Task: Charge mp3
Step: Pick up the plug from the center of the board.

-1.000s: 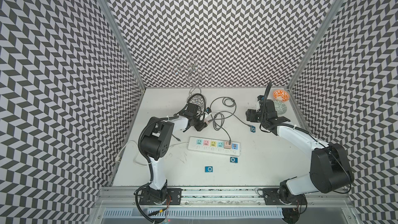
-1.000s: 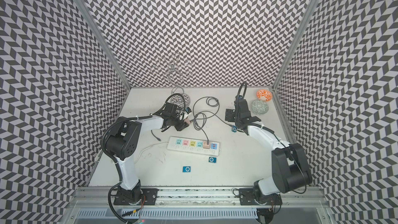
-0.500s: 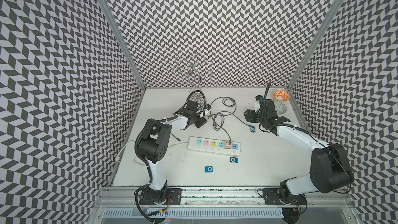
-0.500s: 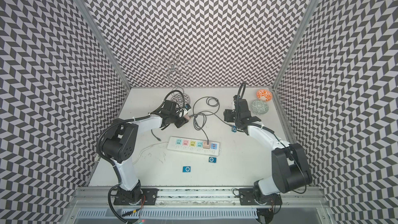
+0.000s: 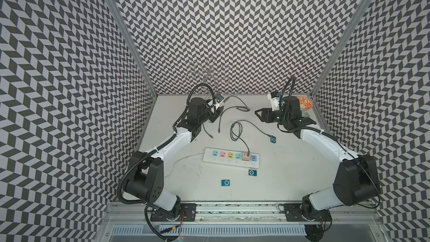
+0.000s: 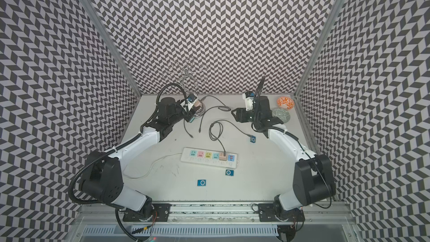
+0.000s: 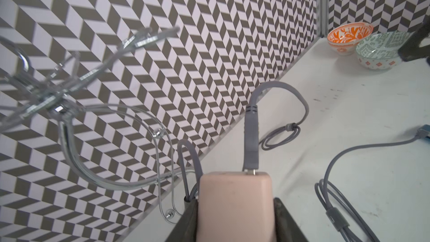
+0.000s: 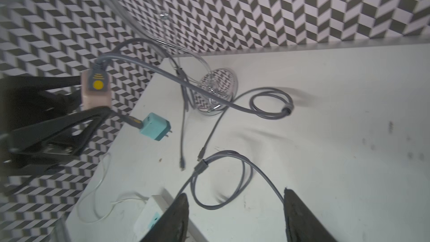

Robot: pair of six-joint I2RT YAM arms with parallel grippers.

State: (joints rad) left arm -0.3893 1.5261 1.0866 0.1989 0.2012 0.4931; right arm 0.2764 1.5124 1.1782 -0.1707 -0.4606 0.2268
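We clamp the pink adapter point(image 6: 196, 104) in our left gripper point(image 7: 235, 224), upper centre in a top view, likely for the power strip point(image 5: 207, 158); our right gripper point(image 8: 235, 193) gapes empty.

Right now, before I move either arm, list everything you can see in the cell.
mp3 players: 3, blue; one on a cable end beyond the strip's right end, two loose in front of it.
power strip: 1, white, mid-table.
chargers: 3; pink in the strip, pink in the left gripper, teal close by.
cables: 3, grey, back half.
wire stand: 1, chrome, back wall.
bowls: 2, orange and green, back right corner.
left gripper: shut on a pink charger.
right gripper: open, empty.
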